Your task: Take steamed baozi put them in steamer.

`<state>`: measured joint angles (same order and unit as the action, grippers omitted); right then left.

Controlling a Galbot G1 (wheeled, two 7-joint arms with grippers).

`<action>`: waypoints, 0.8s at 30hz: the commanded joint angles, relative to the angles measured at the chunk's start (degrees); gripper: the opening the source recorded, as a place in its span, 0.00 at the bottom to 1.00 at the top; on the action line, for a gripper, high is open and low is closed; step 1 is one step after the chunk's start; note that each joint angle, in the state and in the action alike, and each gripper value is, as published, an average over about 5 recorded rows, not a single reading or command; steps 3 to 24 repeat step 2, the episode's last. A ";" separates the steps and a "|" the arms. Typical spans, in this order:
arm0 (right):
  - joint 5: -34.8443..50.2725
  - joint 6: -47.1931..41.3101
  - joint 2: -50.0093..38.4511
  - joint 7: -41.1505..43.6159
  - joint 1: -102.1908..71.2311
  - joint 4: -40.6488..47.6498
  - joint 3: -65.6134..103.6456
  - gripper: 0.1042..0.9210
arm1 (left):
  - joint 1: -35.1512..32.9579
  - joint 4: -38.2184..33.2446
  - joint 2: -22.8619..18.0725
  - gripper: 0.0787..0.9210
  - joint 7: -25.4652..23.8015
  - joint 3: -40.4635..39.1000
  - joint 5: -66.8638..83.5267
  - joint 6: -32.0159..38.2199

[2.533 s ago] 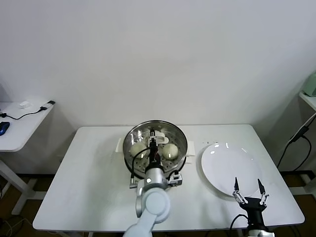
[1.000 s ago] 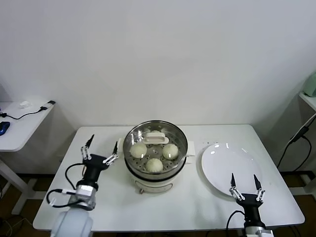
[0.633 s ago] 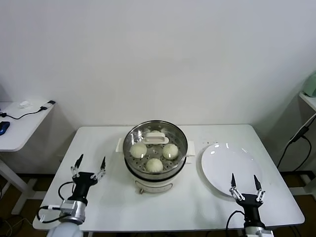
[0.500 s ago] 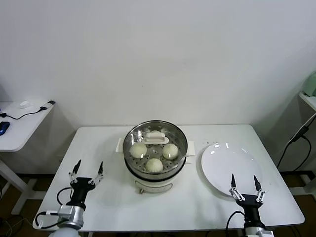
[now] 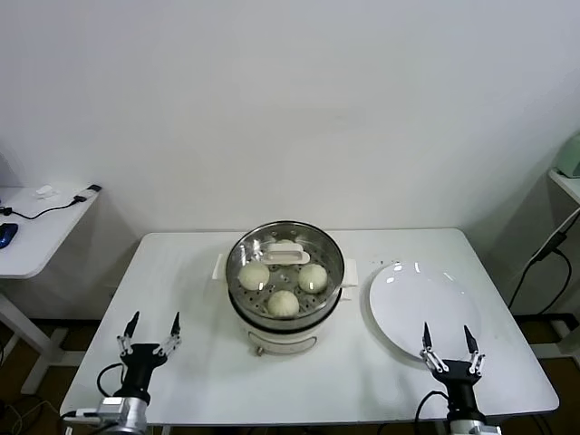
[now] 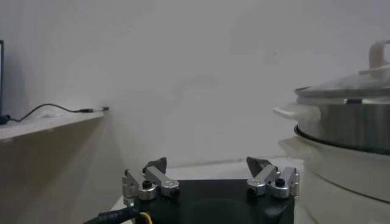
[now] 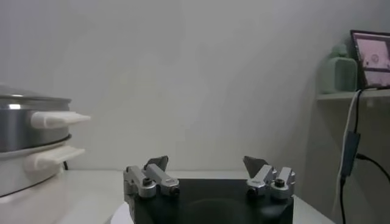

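Three baozi sit in the steamer at table centre; the plate at 3 o'clock is bare. Left gripper at 8 o'clock and right gripper at 4 o'clock (both jaws spread, empty) should simply park low, clear of the pot.

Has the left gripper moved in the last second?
Yes. The left gripper has pulled back toward the table's near edge, away from the steamer.
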<state>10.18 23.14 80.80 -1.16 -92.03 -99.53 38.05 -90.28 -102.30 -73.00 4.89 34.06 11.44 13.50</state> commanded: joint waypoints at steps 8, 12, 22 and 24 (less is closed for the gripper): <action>0.25 -0.01 -0.12 0.08 -0.01 0.08 -0.07 0.88 | -0.69 1.12 -0.16 0.88 -0.15 0.37 1.01 1.52; 0.25 -0.01 -0.12 0.08 -0.01 0.08 -0.07 0.88 | -0.69 1.12 -0.16 0.88 -0.15 0.37 1.01 1.52; 0.25 -0.01 -0.12 0.08 -0.01 0.08 -0.07 0.88 | -0.69 1.12 -0.16 0.88 -0.15 0.37 1.01 1.52; 0.25 -0.01 -0.12 0.08 -0.01 0.08 -0.07 0.88 | -0.69 1.12 -0.16 0.88 -0.15 0.37 1.01 1.52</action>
